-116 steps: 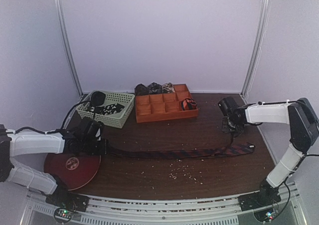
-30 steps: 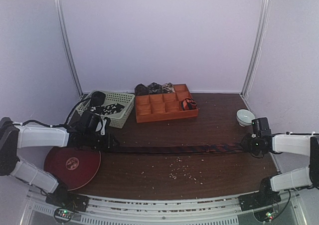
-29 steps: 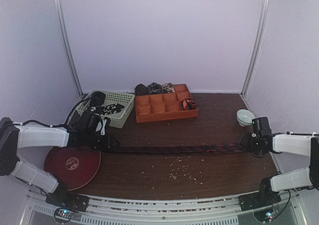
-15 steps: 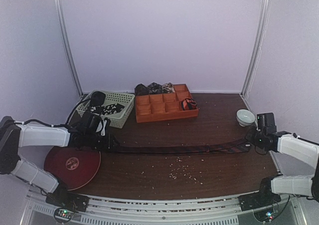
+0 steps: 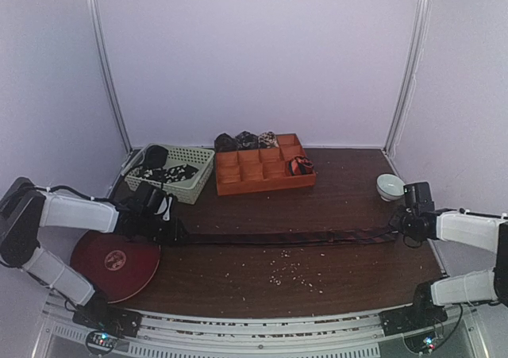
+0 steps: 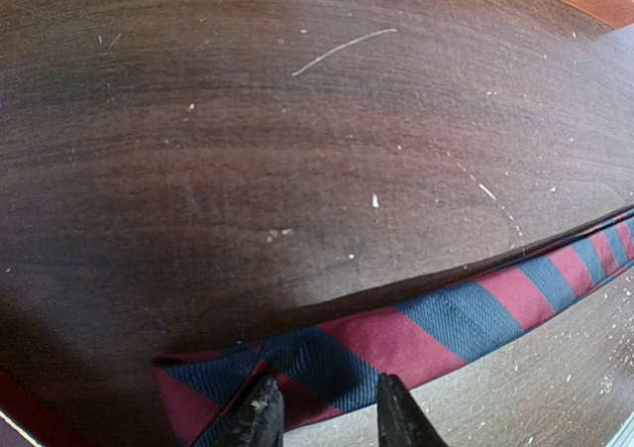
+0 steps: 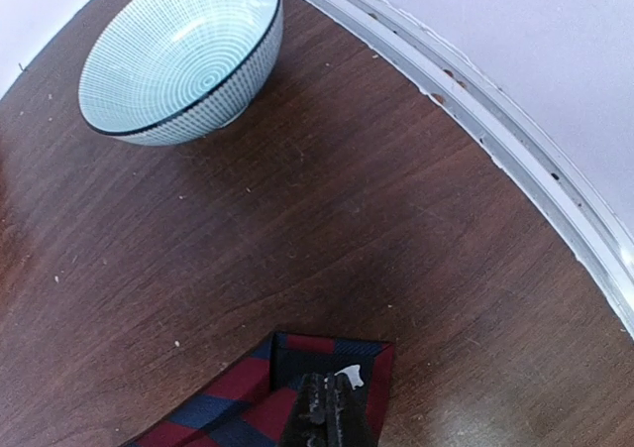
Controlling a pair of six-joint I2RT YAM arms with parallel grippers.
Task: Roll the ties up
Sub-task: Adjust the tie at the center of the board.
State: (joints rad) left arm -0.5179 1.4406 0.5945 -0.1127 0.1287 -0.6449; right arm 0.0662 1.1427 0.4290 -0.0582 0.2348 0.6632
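Top external: orange tray (image 5: 238, 185) holds four coiled ties (image 5: 299, 166).

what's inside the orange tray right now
One rolled red-and-black tie sits in a right-hand compartment of the orange tray. Three dark coils sit in its back row. The other visible compartments look empty.

One striped tie (image 5: 290, 236) stretched flat; one orange tray (image 5: 264, 167); one green basket (image 5: 171, 172); one bowl (image 5: 390, 186); one red disc (image 5: 115, 264); two hands.
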